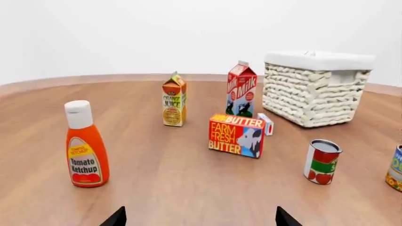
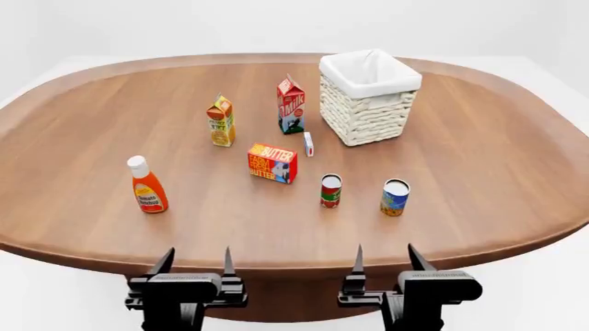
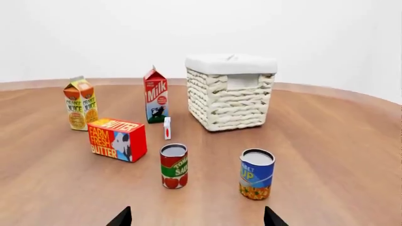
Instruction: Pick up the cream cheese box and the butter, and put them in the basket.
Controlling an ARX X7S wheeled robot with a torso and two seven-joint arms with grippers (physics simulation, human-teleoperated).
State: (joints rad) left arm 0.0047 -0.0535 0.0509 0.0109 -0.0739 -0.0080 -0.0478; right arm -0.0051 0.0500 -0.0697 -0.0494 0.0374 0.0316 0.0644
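Observation:
The butter (image 2: 272,163) (image 1: 237,135) (image 3: 117,139) stands near the table's middle, a red and yellow box printed "FARM FRESH BUTTER". The small white cream cheese box (image 2: 308,144) (image 1: 266,124) (image 3: 167,128) stands on edge just behind it, between the butter and the white wicker basket (image 2: 368,98) (image 1: 316,88) (image 3: 230,92). My left gripper (image 2: 196,265) (image 1: 201,217) and right gripper (image 2: 385,261) (image 3: 196,217) hang at the table's near edge, both open and holding nothing, well short of every item.
A ketchup bottle (image 2: 147,185) stands at the left. An orange juice carton (image 2: 221,121) and a milk carton (image 2: 291,105) stand behind the butter. A tomato can (image 2: 330,191) and a blue can (image 2: 394,197) sit in front of the basket. The wooden table (image 2: 497,158) is oval.

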